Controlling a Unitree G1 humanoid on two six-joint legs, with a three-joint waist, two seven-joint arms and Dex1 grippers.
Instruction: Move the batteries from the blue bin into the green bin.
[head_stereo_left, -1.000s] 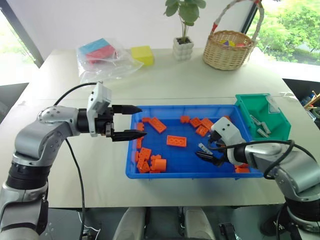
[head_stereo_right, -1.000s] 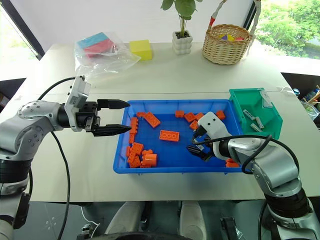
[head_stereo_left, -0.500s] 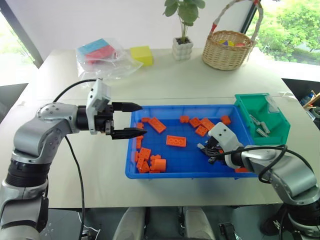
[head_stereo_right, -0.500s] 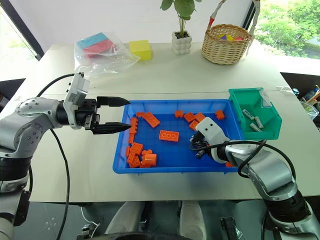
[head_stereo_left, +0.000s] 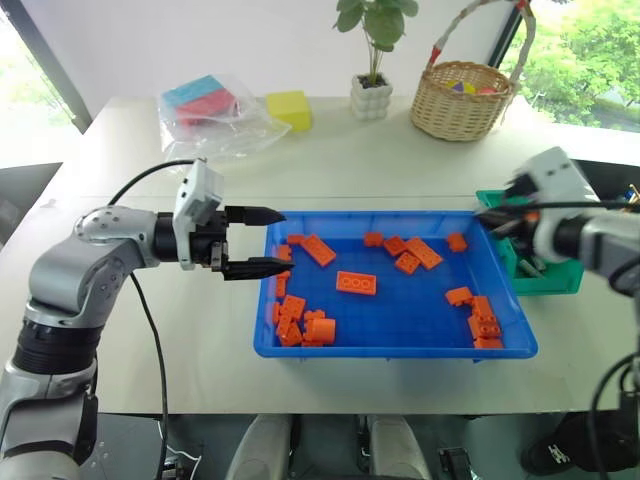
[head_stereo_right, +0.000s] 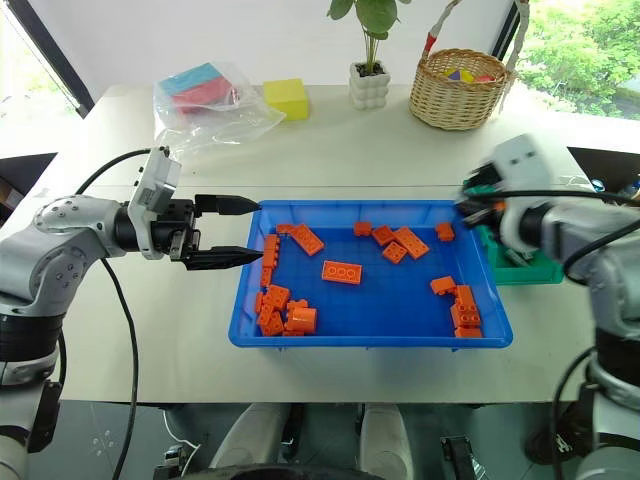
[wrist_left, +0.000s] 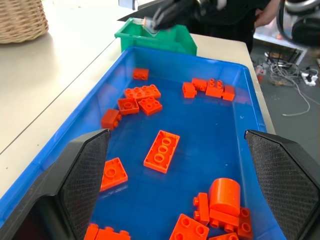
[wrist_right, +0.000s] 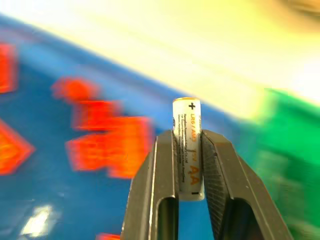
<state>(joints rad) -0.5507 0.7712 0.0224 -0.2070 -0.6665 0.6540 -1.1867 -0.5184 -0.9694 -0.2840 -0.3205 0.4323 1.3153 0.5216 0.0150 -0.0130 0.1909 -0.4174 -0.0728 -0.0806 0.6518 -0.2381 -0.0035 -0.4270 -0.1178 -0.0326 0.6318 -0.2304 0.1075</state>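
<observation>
The left gripper (head_stereo_left: 262, 241) hovers with fingers spread wide at the left rim of the blue bin (head_stereo_left: 300, 347), which holds scattered orange bricks (head_stereo_left: 356, 283). At the bin's far right corner, the right gripper (head_stereo_left: 490, 222) is raised, clamping an upright AA battery (wrist_right: 187, 147). The green bin (head_stereo_left: 550, 281) sits just beside it.

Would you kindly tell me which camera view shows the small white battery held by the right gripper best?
The right wrist view: the small white battery stands upright, clamped between the right gripper, label readable. In the other views I cannot make it out.
</observation>
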